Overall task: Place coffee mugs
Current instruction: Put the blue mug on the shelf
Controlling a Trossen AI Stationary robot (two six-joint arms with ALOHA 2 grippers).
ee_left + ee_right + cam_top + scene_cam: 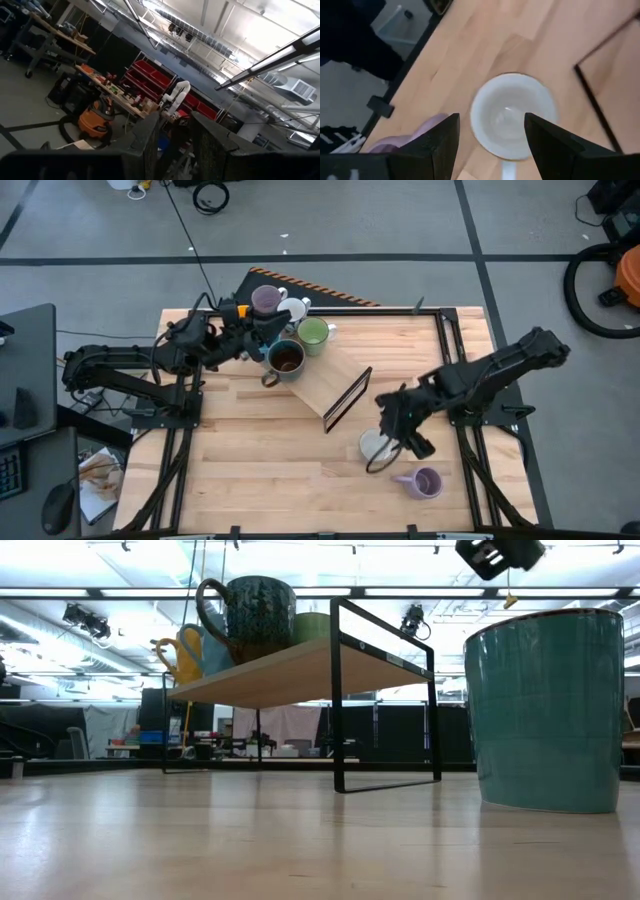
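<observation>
A low wooden shelf (322,378) on a black frame stands mid-table. At its far-left end stand a lavender mug (266,300), a white mug (294,308), a green mug (313,333), a dark mug (286,358) and an orange mug (176,655) beside a light blue mug (207,645). My left gripper (256,330) (175,145) is among them, open, with nothing between its fingers. My right gripper (396,436) (492,145) hangs open above a teal, pale-inside mug (512,115) (545,710) standing upright on the table. Another lavender mug (426,482) lies nearer.
The shelf's near-right end (345,400) is bare wood with its black frame leg close to the teal mug. Bare tabletop (260,460) stretches along the near and left side. A black frame rail (455,340) borders the table's right edge.
</observation>
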